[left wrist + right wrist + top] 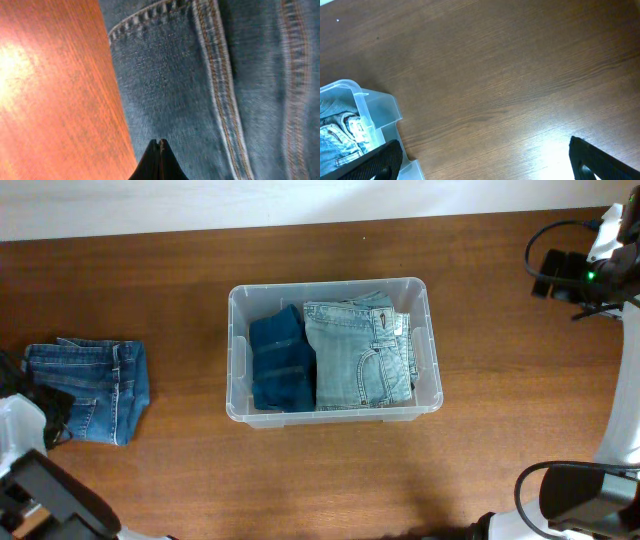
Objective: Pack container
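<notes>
Left gripper (160,159) seen pressed together over jeans (200,90); only top layer may be pinched, fold lost. Right gripper (485,157) spread. Container (236,330) nearly filled; rim snag risked.

Overhead looks straight down on the table (180,480). Left wrist hugs the jeans (170,90) just ahead of the left gripper (161,150). Right wrist, higher, shares the container (375,107) corner with overhead.

On the brown wooden table (400,470), 1 folded pair of blue jeans (95,392) lies at the far left.
</notes>
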### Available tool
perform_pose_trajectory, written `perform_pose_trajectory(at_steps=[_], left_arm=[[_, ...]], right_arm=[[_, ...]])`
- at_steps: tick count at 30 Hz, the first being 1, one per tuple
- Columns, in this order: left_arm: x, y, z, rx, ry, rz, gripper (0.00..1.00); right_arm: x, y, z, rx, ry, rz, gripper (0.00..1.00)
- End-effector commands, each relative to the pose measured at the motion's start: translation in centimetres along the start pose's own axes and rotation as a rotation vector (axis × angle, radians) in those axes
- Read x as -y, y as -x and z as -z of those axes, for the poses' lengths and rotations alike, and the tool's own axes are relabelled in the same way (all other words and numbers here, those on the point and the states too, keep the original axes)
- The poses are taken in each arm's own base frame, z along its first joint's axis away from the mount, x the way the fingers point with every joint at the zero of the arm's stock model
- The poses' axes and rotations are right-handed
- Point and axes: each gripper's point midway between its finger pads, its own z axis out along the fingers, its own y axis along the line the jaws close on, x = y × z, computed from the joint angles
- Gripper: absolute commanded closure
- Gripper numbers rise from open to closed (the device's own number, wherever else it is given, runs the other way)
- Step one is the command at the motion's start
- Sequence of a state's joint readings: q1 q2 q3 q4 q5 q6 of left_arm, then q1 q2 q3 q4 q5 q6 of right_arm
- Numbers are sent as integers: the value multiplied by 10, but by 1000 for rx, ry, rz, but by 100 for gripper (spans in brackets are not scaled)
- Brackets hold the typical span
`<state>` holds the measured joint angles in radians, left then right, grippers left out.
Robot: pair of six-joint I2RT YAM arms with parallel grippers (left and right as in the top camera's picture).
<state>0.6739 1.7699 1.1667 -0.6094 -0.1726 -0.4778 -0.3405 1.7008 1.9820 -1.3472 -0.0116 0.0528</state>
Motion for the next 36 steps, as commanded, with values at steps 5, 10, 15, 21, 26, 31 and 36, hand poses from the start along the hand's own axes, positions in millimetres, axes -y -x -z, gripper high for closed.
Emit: perform_pose_trajectory(at_steps=[5, 10, 15, 21, 26, 31, 36], left_arm=[[-4, 1, -28, 13, 43, 15, 100], [10, 25, -27, 114, -1, -119, 100], [20, 35, -25, 162, -23, -196, 100], [32, 35, -23, 178, -46, -211, 100], [22, 17, -26, 99, -18, -99, 100], [15, 3, -27, 43, 7, -38, 100], [14, -2, -32, 28, 14, -27, 100]], right_arm=[[1, 2, 0, 3, -5, -7, 2], [1, 2, 0, 3, -5, -7, 1], [1, 2, 0, 3, -5, -7, 1], [1, 2, 0, 3, -5, -7, 1], [1, 2, 0, 3, -5, -7, 1], [1, 2, 0, 3, -5, -7, 1], [1, 2, 0, 3, -5, -7, 2]])
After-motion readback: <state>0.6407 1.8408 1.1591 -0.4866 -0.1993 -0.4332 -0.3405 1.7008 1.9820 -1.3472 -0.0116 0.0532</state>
